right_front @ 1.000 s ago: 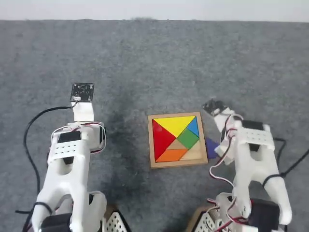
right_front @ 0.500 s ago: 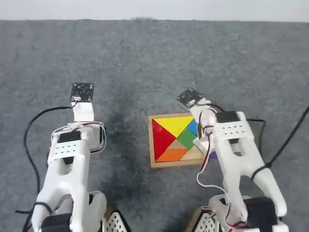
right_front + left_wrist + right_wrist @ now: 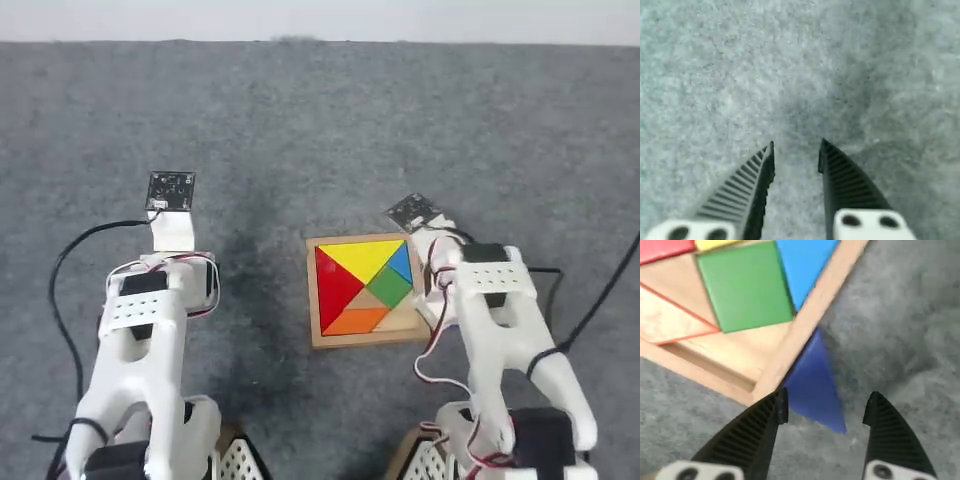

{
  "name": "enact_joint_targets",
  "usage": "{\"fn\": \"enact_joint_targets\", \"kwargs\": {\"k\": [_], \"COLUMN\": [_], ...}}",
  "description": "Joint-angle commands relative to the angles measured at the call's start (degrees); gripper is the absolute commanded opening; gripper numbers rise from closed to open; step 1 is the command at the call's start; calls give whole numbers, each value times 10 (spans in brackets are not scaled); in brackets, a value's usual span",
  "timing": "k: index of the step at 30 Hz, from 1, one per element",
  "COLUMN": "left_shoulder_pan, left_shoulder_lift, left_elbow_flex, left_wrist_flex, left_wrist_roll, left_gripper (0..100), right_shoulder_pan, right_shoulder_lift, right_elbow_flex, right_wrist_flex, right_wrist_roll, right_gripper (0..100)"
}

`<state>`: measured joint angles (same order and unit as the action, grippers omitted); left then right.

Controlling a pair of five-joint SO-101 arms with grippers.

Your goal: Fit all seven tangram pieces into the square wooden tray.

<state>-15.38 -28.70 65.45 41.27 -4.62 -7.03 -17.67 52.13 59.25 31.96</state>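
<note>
At the left, over bare grey desk (image 3: 790, 60), the left jaws hang slightly parted and empty. Mid-desk sits the square wooden tray (image 3: 312, 300), filled with coloured pieces. A dark blue triangle (image 3: 812, 385) lies outside against its right rim, with the right jaws open on either side of it.
</note>
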Motion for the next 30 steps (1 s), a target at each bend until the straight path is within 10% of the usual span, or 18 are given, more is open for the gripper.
{"fn": "enact_joint_targets", "kwargs": {"k": [1, 17, 30], "left_shoulder_pan": [2, 15, 17], "left_shoulder_lift": [1, 1, 1], "left_elbow_flex": [-16, -16, -16], "left_wrist_flex": [-14, -11, -11], "left_wrist_roll": [-4, -4, -4], "left_gripper": [145, 145, 145], "right_shoulder_pan": [7, 151, 51], "right_shoulder_lift": [29, 71, -26], "right_elbow_flex": [-1, -17, -19], "right_wrist_flex": [-35, -56, 26], "right_wrist_roll": [10, 76, 79], "right_gripper": [260, 260, 263]}}
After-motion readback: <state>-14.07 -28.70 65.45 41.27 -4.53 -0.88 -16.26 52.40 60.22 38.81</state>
